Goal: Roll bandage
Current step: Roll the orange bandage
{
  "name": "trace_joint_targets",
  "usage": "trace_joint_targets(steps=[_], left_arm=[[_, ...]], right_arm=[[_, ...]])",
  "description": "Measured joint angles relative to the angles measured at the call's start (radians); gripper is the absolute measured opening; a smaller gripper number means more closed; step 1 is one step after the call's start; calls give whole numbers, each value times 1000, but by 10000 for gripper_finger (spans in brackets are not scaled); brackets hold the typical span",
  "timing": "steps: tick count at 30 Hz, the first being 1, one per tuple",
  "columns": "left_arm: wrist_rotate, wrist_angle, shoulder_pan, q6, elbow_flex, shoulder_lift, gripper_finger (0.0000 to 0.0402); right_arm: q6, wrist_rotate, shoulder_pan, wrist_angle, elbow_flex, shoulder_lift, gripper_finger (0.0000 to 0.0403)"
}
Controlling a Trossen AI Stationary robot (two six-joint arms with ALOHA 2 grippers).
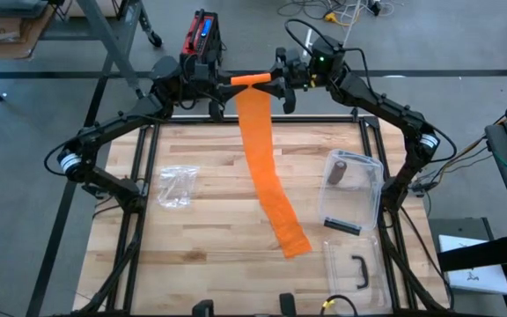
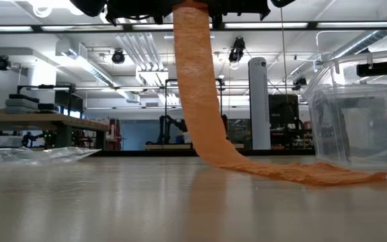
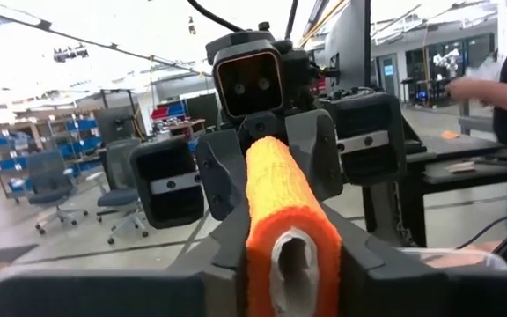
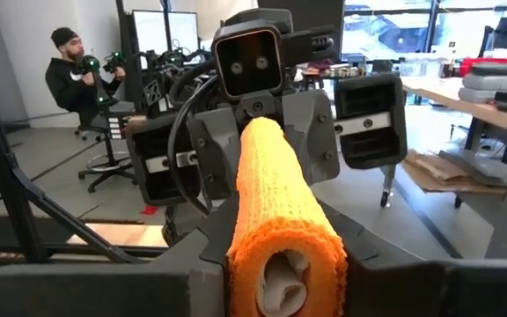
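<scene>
An orange bandage roll [image 1: 250, 79] is held level high above the table's far edge, between my two grippers. My left gripper [image 1: 229, 81] is shut on its left end and my right gripper [image 1: 274, 79] on its right end, the two facing each other. From the roll an unrolled orange strip [image 1: 267, 167] hangs down, and its loose end [image 1: 293, 242] lies flat on the wooden table. In the low view the strip [image 2: 197, 87] drops from the top and its tail [image 2: 301, 173] rests on the tabletop. My left gripper pinches the roll's left end [image 3: 293, 255] between its two fingers [image 3: 209, 264], coming level from the table's left, along the roll. The roll is clear of the table. My right gripper pinches the roll's right end [image 4: 284, 273] between its two fingers [image 4: 385, 264], level from the table's right, along the roll. The strip hangs slack below.
A clear plastic box [image 1: 365, 201] with a brown roll [image 1: 339, 170] in it stands at the right, its lid [image 1: 352, 273] nearer the front edge. A crumpled clear bag [image 1: 176, 187] lies at the left. A person [image 4: 77, 70] sits beyond the table.
</scene>
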Motion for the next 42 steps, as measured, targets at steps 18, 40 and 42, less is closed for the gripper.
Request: trace_joint_targets(steps=[18, 40, 42], left_arm=[[-5, 4, 6, 368, 0, 0, 68], [-14, -23, -3, 710, 0, 0, 75], [-14, -25, -3, 725, 0, 0, 80]], right_arm=[[572, -43, -3, 30, 0, -10, 284], [683, -20, -2, 15, 0, -10, 263], [682, -19, -2, 15, 0, -10, 257]])
